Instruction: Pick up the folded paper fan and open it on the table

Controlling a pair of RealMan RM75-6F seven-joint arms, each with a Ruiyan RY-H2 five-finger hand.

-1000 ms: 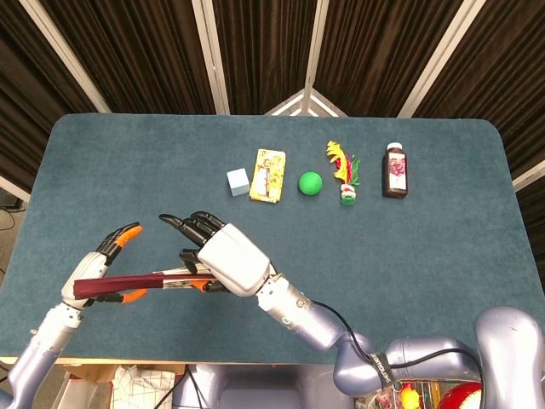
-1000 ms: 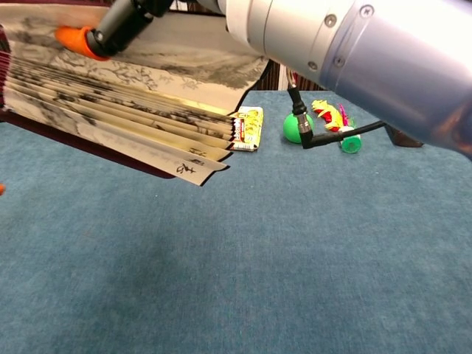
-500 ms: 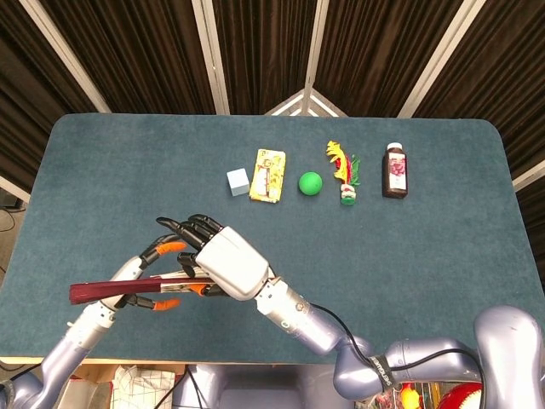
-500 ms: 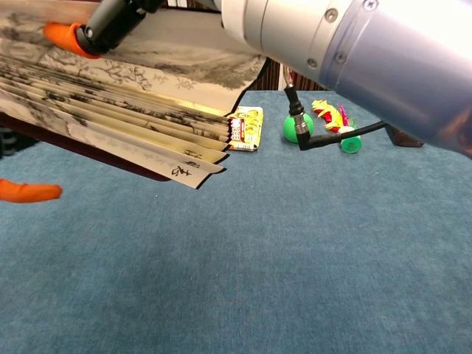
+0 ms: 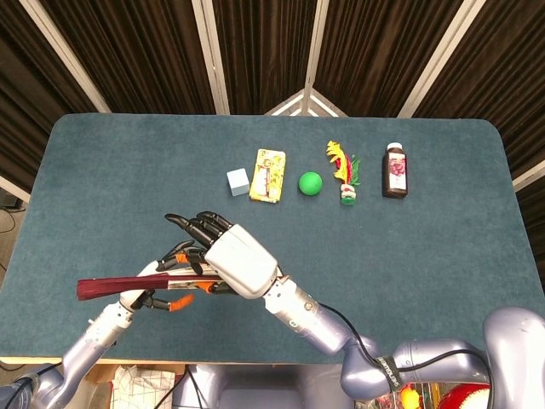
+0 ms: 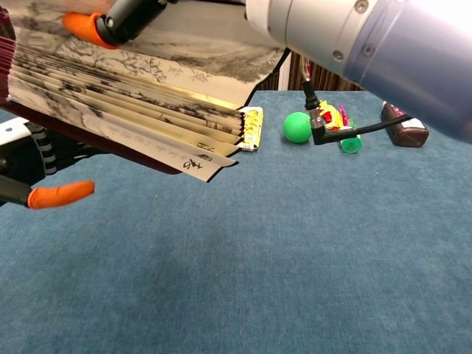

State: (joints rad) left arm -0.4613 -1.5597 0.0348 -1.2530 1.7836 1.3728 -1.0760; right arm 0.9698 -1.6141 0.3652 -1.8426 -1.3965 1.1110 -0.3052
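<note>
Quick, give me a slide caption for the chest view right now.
Partly spread paper fan held above the blue table, orange-tipped left hand beneath it.

Cream pleated paper fan (image 6: 140,110) with grey ink painting, dark red outer ribs

It shows over a teal felt worktop (image 5: 443,239); the silver right robot hand (image 5: 234,260) has black fingers, and orange fingertips (image 6: 63,195) show nearby.

The right hand (image 5: 240,266) has a glossy silver-white shell and black fingers (image 5: 197,227). Its arm (image 5: 332,328) is smooth metallic lilac-grey in rounded segments, with a black cable (image 5: 351,334) running along it. The left hand (image 5: 162,281), left of centre, shows black fingers with orange tips (image 6: 60,195).
</note>
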